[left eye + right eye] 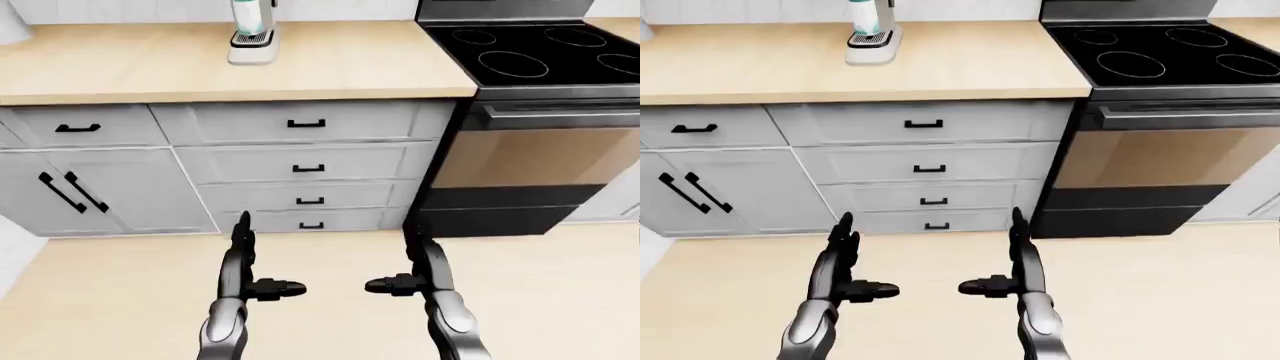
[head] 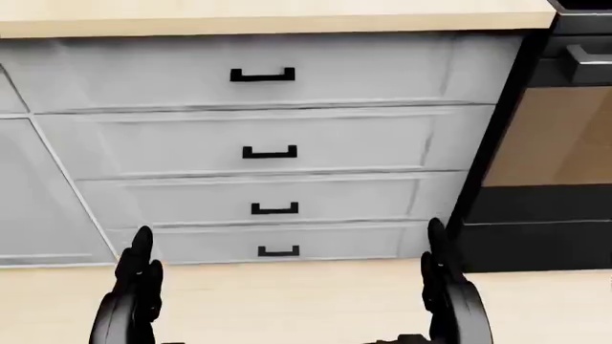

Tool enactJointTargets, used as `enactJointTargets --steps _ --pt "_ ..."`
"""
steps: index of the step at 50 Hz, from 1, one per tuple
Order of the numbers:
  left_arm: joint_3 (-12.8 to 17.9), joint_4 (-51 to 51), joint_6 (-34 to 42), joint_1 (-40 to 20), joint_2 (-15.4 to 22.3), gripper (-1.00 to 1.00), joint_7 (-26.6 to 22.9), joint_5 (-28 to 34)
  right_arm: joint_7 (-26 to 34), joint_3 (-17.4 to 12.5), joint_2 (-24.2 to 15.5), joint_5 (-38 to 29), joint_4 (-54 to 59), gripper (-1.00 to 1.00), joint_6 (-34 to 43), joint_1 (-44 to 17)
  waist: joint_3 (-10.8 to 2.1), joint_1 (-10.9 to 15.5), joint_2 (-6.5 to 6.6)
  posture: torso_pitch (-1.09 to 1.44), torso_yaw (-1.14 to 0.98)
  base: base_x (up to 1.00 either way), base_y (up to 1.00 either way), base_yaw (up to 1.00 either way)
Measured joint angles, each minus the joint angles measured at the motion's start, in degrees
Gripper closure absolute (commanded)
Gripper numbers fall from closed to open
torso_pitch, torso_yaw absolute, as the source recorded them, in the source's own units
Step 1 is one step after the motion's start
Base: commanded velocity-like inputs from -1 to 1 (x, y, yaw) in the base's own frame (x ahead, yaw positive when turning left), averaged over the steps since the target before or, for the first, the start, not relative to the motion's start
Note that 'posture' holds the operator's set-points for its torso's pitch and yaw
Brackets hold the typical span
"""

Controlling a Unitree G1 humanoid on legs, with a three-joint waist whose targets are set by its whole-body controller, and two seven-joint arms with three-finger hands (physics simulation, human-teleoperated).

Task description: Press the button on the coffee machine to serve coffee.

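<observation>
The coffee machine (image 1: 252, 34) stands on the wooden counter (image 1: 150, 67) at the top of the left-eye view; only its white base and lower body show, and its button is cut off by the frame's top edge. It also shows in the right-eye view (image 1: 871, 34). My left hand (image 1: 250, 262) and right hand (image 1: 415, 262) are held low over the floor, well below the counter, fingers straight up and thumbs pointing inward. Both are open and empty.
Grey drawers with black handles (image 1: 306, 124) fill the cabinet below the counter. A cabinet with two black bar handles (image 1: 70, 191) stands at the left. A black stove with an oven (image 1: 540, 64) stands at the right. Light wooden floor (image 1: 330, 255) lies beneath my hands.
</observation>
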Motion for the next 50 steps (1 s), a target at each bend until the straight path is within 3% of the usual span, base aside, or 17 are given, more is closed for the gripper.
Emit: enactJointTargets --steps 1,3,5,7,11,18,23,28,36,43,50 --pt "0.39 -1.13 -0.04 0.16 0.17 -1.0 -0.19 -0.36 -0.05 0.03 -0.03 -0.02 1.61 -1.0 -0.87 -1.66 -0.54 -0.32 -0.31 0.0 0.0 0.0 0.0 0.0" --pt "0.59 -3.78 -1.04 -1.27 0.28 -1.0 -0.91 -1.35 -0.51 -0.61 -0.49 -0.16 3.78 -1.0 -3.46 -5.03 -3.4 0.69 -0.14 0.0 0.0 0.0 0.0 0.0" --pt "0.68 -4.35 -2.28 -1.49 0.29 -1.0 -1.48 -2.14 -0.51 -0.28 -0.33 -0.13 2.16 -1.0 -4.17 -3.79 -2.35 0.99 -0.39 0.0 0.0 0.0 0.0 0.0" --pt "1.0 -4.33 -2.07 -0.39 0.15 -1.0 -1.49 -2.54 -0.09 0.37 -0.3 -0.18 -0.54 -1.0 -3.27 -1.03 -3.03 0.9 -0.3 0.0 0.0 0.0 0.0 0.0" --pt "0.42 -4.4 -0.02 0.12 -0.29 -1.0 -0.85 -2.81 -0.09 -0.36 -0.38 -0.55 -2.56 -1.0 -0.75 0.19 -2.99 0.7 -0.21 0.0 0.0 0.0 0.0 0.0" --pt "0.06 -7.67 2.3 0.54 -0.48 -1.0 -0.23 -3.5 -1.28 -0.17 -0.19 -1.45 -6.53 -1.0 2.57 -0.73 -3.72 0.46 -0.33 0.0 0.0 0.0 0.0 0.0" --pt "-0.1 -12.31 8.29 -2.24 0.02 -1.0 0.85 -3.38 -1.97 -0.01 -0.81 -2.93 -14.56 -1.0 11.19 -3.58 -3.96 0.69 -0.3 0.0 0.0 0.0 0.0 0.0" --pt "0.75 -17.01 16.34 -8.27 0.64 -1.0 1.72 -3.71 -1.46 -2.01 -1.83 -3.17 -20.75 -1.0 20.59 -8.01 -4.37 0.67 -0.42 0.0 0.0 0.0 0.0 0.0" --pt "5.98 -18.54 31.42 -25.05 5.55 -1.0 4.92 -8.87 -2.83 -4.14 -4.86 -3.06 -28.83 -1.0 39.58 -22.07 -4.08 0.56 -0.24 0.0 0.0 0.0 0.0 0.0" --pt "8.39 -14.14 40.36 -38.67 11.6 -1.0 6.73 -12.38 -2.64 -7.21 -10.84 0.26 -26.99 -1.0 55.42 -37.17 -3.31 0.62 -0.2 0.0 0.0 0.0 0.0 0.0" --pt "9.72 -7.4 43.72 -49.73 16.87 -1.0 8.93 -15.28 -2.96 -9.72 -15.25 3.48 -22.79 -1.0 62.77 -47.87 -2.52 0.69 -0.01 0.0 0.0 0.0 0.0 0.0"
